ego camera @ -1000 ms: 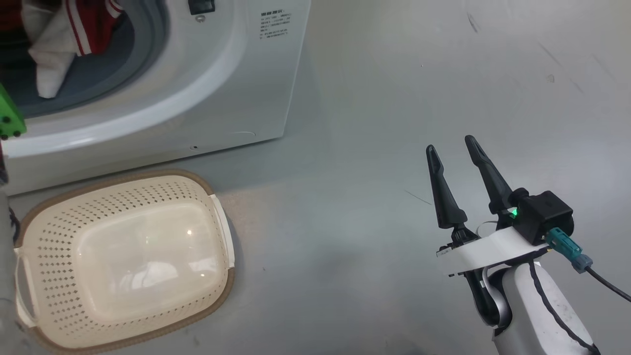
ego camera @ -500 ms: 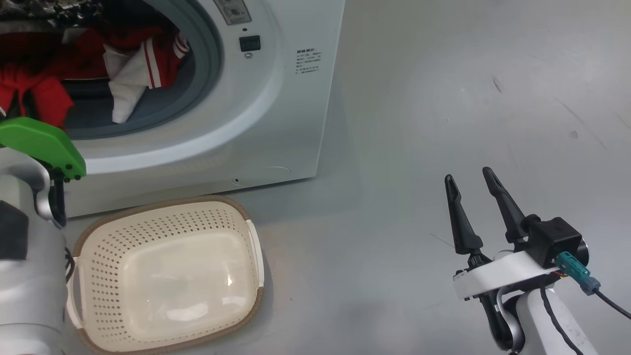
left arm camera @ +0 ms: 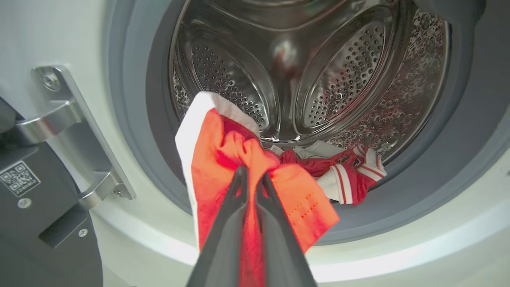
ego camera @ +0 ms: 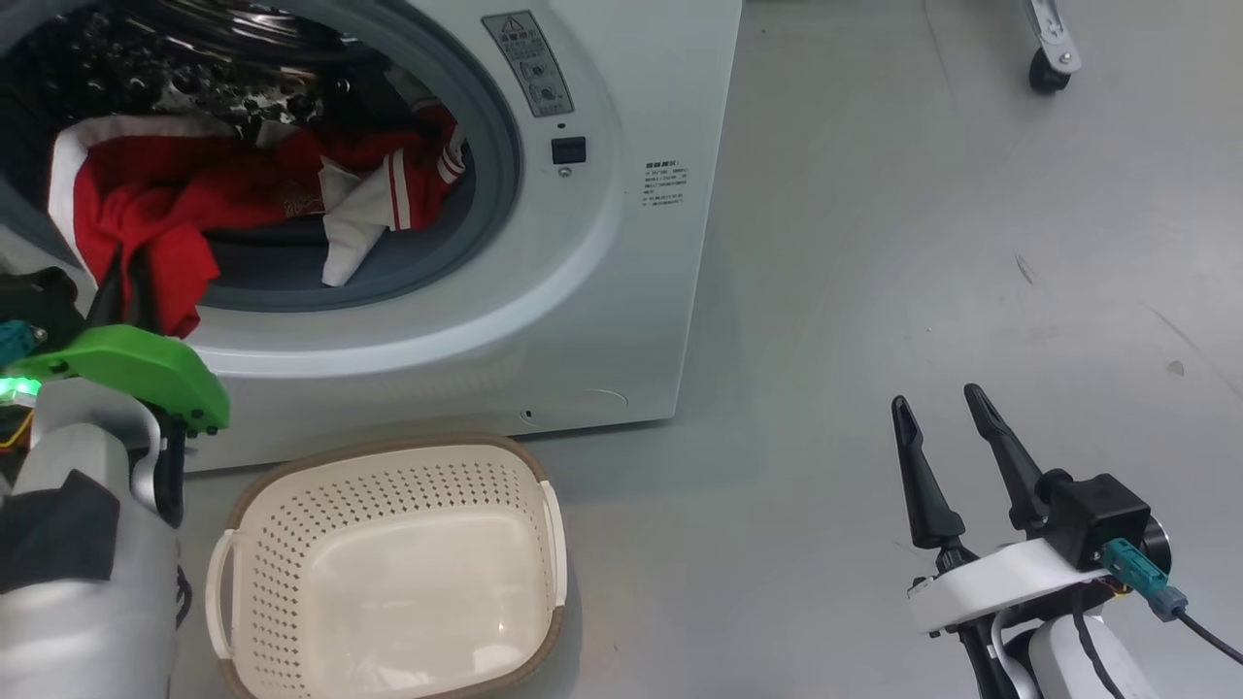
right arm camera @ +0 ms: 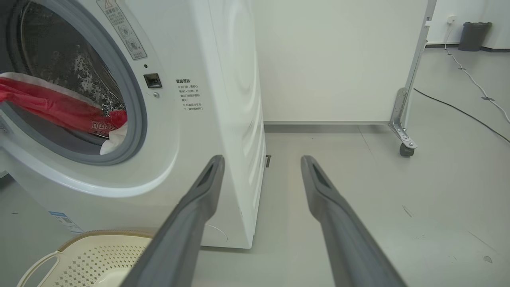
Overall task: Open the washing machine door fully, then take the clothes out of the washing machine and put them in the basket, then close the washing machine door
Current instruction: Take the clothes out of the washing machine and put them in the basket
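My left claw (left arm camera: 252, 175) is pinching a red piece of the clothes (left arm camera: 215, 159) at the mouth of the washing machine (ego camera: 621, 291). The rest lie low in the shiny drum (left arm camera: 338, 79), and the silver door hinge (left arm camera: 59, 119) is just beside the opening. My right claw (ego camera: 934, 398) is spread wide above the grey floor (ego camera: 874, 243). The basket (ego camera: 291, 544) sits on the floor right in front of the machine, and a white board (right arm camera: 338, 59) on a little wheel (right arm camera: 406, 149) stands behind.

The clothes (ego camera: 146, 209) are red with white trim and stripes, against the dotted steel drum (left arm camera: 342, 75). The washing machine (ego camera: 641, 311) is white with a grey ring; the basket (ego camera: 388, 485) is cream, hole-patterned, brown-rimmed.
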{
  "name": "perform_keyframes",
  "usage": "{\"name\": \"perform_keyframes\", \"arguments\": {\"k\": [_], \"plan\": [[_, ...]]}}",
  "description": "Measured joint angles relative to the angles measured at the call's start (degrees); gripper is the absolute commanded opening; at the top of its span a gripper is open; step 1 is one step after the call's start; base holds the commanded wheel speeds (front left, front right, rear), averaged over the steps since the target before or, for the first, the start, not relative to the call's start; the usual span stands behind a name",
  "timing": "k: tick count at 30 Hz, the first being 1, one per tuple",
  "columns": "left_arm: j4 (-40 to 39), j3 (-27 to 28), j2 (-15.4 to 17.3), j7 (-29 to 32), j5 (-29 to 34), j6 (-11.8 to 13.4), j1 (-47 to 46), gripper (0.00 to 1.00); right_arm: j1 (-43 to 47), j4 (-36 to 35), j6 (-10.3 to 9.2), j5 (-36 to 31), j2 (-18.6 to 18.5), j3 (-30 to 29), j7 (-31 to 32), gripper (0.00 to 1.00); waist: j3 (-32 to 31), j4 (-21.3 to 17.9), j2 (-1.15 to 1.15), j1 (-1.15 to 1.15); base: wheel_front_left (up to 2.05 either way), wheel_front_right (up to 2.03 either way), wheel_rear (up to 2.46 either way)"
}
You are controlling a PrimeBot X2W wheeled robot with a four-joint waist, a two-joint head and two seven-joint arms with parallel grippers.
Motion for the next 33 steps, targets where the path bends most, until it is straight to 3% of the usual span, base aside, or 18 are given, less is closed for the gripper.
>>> {"name": "perform_keyframes", "arguments": {"k": [16,33], "plan": [[-9.9,-1.1,-2.1,-1.3,-0.2,-1.6,7.3,0.0,3.7,-0.3,0.52,0.0,-0.2,-1.5,0.0,1.0,-6.6,2.7,0.0,0.0,0.0,0.0,0.0],[-24.3,-0.9,-3.4,-1.4,-2.0,-2.5,13.2,0.0,4.9,-1.4,0.68,-0.5,-0.2,-1.8,0.0,1.0,-7.1,3.6,0.0,0.0,0.0,0.0,0.0]]}}
